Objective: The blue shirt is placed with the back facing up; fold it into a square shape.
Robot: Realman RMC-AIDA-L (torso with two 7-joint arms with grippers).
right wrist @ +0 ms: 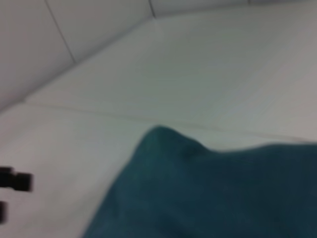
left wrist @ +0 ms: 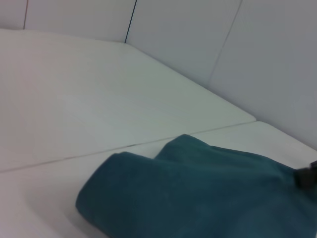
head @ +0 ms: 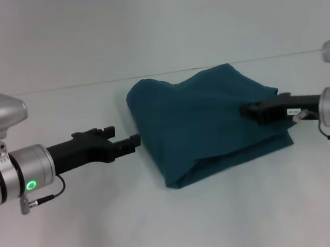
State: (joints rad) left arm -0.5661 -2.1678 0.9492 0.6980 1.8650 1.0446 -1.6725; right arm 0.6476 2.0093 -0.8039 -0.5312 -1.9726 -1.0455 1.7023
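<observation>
The blue shirt (head: 205,123) lies on the white table as a thick, roughly rectangular folded bundle, with a lumpy top and its folded layers showing along the near edge. It also fills the lower part of the left wrist view (left wrist: 198,193) and the right wrist view (right wrist: 213,193). My left gripper (head: 133,141) is level with the bundle's left edge, just short of the cloth and open. Its dark fingertips (right wrist: 15,180) show apart in the right wrist view. My right gripper (head: 246,109) reaches in from the right over the bundle's right part, and its tip (left wrist: 308,176) shows in the left wrist view.
The white table (head: 104,221) stretches all around the shirt. A thin seam (head: 63,87) runs across it behind the bundle. White wall panels (left wrist: 198,39) rise at the table's far side.
</observation>
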